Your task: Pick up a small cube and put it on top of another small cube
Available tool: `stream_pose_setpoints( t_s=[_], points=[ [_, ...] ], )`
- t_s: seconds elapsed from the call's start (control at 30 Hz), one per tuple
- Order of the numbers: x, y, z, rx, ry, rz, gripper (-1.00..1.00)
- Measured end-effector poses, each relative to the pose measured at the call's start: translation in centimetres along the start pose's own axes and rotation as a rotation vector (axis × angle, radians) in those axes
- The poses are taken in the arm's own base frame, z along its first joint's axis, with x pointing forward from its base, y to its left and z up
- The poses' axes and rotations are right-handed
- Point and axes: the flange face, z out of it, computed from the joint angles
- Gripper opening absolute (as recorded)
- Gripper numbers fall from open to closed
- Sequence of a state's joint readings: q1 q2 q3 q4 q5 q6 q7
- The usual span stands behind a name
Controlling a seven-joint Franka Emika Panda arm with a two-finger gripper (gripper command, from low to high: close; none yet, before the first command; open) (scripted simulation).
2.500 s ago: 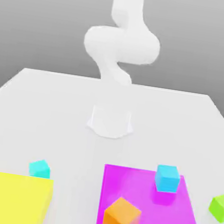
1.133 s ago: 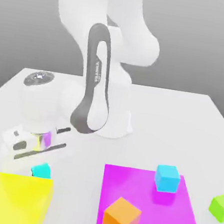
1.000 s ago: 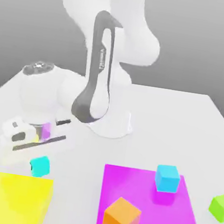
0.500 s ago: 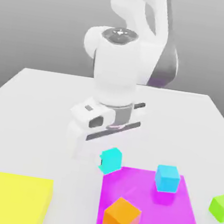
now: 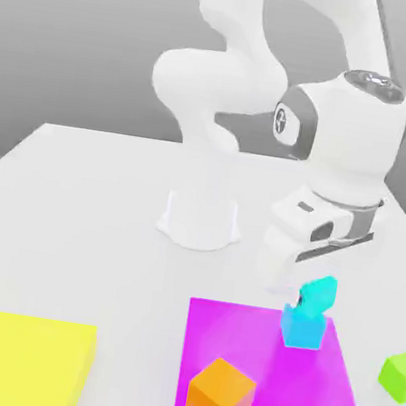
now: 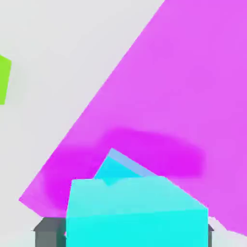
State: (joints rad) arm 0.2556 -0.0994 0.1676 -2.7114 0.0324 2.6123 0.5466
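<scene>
Exterior view. The white Franka arm reaches from its round base toward the exterior view's right, and its gripper hangs over the far edge of the flat magenta square panel that lies on the white table. The small turquoise cube sits at the gripper's lower end, tilted, directly above the plain sky-blue cube and touching or all but touching its top face; contact cannot be confirmed. The sky-blue cube rests on the magenta panel close to the panel's far edge, toward its far right corner. Whether the jaws stand apart or clamp the turquoise cube cannot be told from this view. An orange cube stands on the panel near its near left corner. A lime-green cube lies on the table just off the panel's right edge. A flat yellow square panel occupies the table's near left area, well apart from the others.

Hand view. The turquoise cube sits closest to the camera, with the sky-blue cube partly covered behind it on the magenta panel. Dark grey fingertips show at either flank of the turquoise cube; a gap or grip cannot be determined. The lime-green cube lies on the table.
</scene>
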Motion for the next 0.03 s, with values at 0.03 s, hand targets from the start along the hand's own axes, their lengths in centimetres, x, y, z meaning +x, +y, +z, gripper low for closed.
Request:
stream_pose_setpoints(
  t_s=[0.03],
  points=[
    [0.0,0.0,0.0,0.0,0.0,0.0,1.0]
  ],
)
